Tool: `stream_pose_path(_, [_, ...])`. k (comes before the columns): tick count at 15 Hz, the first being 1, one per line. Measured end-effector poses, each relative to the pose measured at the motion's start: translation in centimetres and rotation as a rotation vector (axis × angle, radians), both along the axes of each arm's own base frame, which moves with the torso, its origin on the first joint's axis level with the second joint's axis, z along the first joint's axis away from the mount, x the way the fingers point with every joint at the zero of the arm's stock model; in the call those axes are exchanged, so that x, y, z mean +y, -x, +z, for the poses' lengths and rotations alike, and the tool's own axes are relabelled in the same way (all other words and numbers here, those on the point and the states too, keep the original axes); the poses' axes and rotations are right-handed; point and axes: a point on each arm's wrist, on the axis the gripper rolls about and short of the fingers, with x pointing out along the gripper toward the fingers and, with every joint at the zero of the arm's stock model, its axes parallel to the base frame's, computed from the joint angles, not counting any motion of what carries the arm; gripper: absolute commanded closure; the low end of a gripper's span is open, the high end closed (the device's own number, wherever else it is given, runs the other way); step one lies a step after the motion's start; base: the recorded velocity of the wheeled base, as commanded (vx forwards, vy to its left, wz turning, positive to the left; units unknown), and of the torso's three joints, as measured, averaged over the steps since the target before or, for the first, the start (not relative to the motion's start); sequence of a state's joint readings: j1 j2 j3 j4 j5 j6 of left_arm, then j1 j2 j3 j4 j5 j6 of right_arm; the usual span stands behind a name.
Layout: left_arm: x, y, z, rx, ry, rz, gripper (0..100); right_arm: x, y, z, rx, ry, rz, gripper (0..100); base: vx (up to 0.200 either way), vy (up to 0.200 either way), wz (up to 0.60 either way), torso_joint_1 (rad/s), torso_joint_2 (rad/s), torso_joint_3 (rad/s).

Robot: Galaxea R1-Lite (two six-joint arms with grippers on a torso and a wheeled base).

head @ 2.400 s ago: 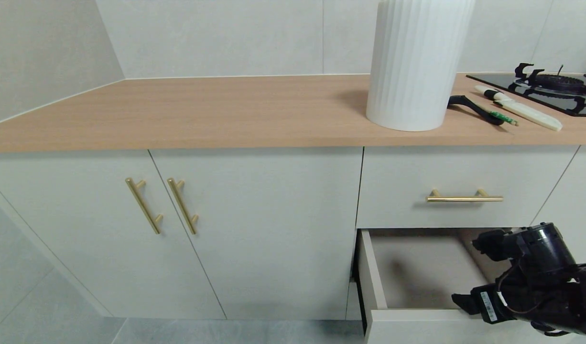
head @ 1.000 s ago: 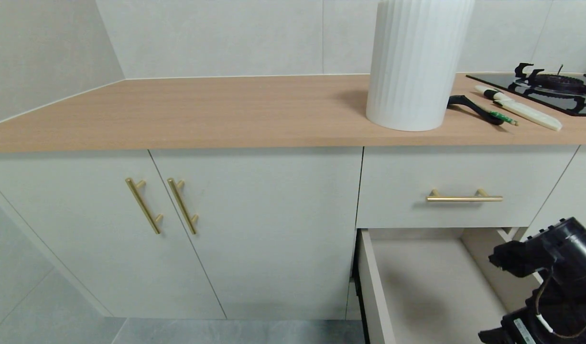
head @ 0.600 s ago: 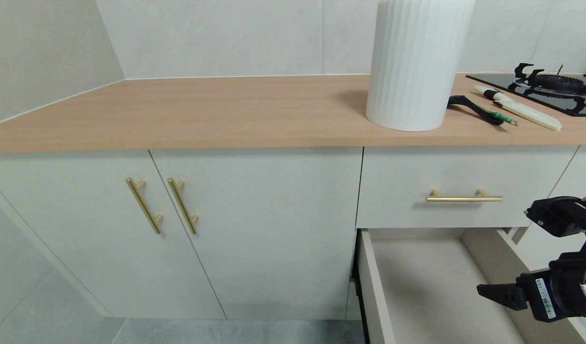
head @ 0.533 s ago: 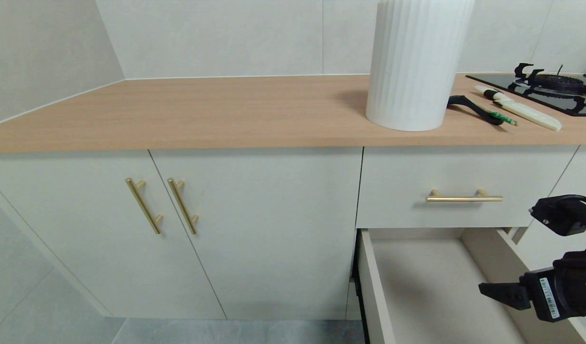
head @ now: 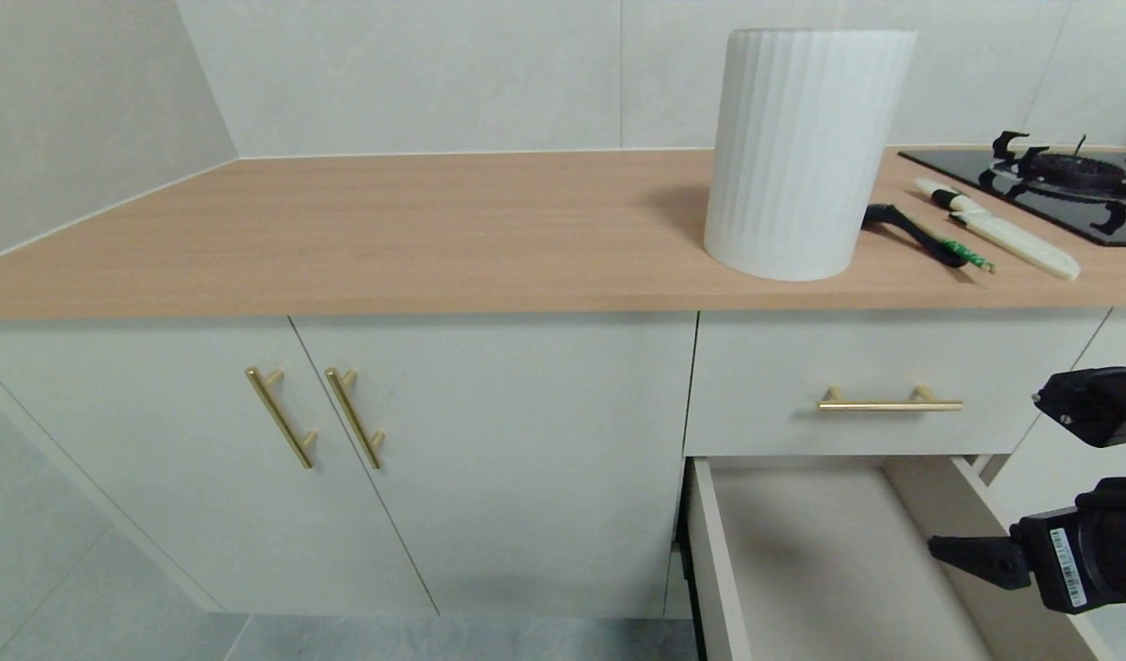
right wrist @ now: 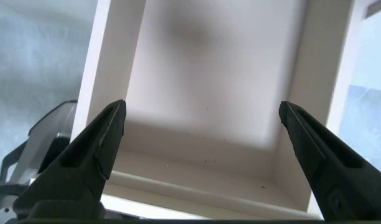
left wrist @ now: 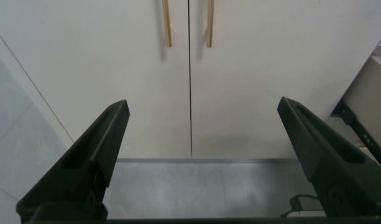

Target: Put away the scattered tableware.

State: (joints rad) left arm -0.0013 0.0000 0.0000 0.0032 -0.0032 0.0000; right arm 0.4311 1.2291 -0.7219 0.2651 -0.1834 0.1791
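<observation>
Scattered tableware lies on the wooden counter [head: 388, 229] at the right: a black-handled utensil [head: 912, 234], a thin green-tipped piece [head: 969, 252] and a long pale utensil [head: 1008, 243]. Below them the lower drawer [head: 710, 551] is pulled out, and its pale floor [right wrist: 221, 74] is bare. My right gripper [head: 990, 473] hangs open over the drawer's right side, with nothing between its fingers [right wrist: 91, 155]. My left gripper [left wrist: 202, 109] is open and empty, low in front of the cabinet doors [left wrist: 190, 93].
A tall white ribbed cylinder [head: 797, 151] stands on the counter just left of the tableware. A black gas hob [head: 1068, 179] sits at the far right. The upper drawer [head: 884, 381] is closed, with a gold handle. Two doors with gold handles [head: 315, 418] are on the left.
The lower drawer has come further out. My right gripper rose from the drawer's front and shifted right. The head camera has tilted, so the whole scene sits slightly lower.
</observation>
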Motion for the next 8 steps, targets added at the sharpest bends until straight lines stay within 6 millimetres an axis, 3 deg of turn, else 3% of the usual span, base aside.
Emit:
stream_pose_path(2, [0.0,0.0,0.0,0.0,0.0,-0.001,0,0.0,0.06,0.01,0.001,0.0,0.002,0,0.0,0.0,0.0,0.08,-0.52,-0.268])
stream_pose_path(8, [0.0,0.0,0.0,0.0,0.0,0.0,0,0.0,0.04,-0.05,0.002,0.0,0.003,0,0.0,0.0,0.0,0.236,-0.45,-0.258])
